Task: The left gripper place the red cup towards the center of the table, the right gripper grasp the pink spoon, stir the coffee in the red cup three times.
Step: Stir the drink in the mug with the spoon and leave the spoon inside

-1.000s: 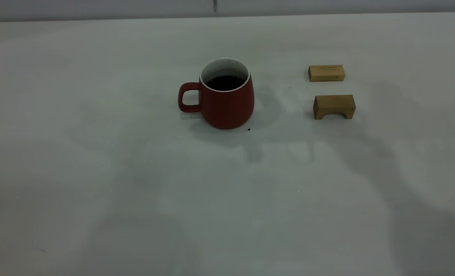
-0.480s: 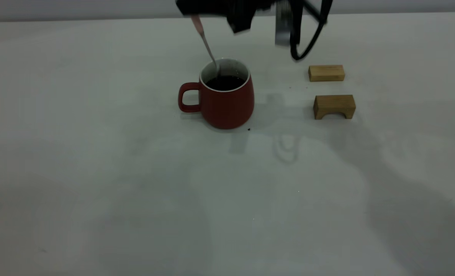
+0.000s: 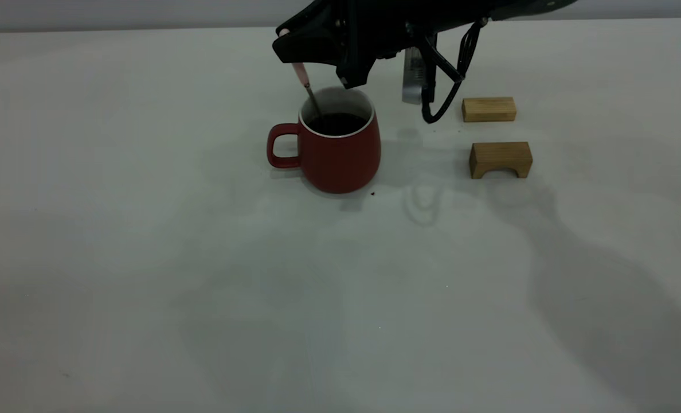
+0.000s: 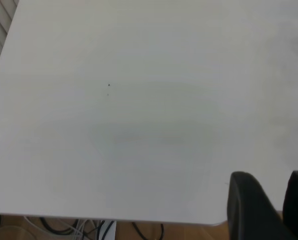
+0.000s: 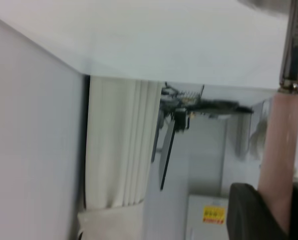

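Spoon [image 5: 281, 165] pinched by right hand [image 5: 268, 210], seemingly.

Table [image 3: 145, 258] with red cup [image 3: 340, 155], wooden blocks [image 3: 500, 159]

The red cup [image 3: 335, 146] is sitting on the table [image 3: 145, 287], its handle pointing left. Two wooden blocks are lying to its right, one block [image 3: 488, 109] behind the other block [image 3: 500, 159]. The pink spoon [image 3: 307, 90] is leaning into the cup from above, hanging from the right gripper [image 3: 317, 49] over the cup's rim.
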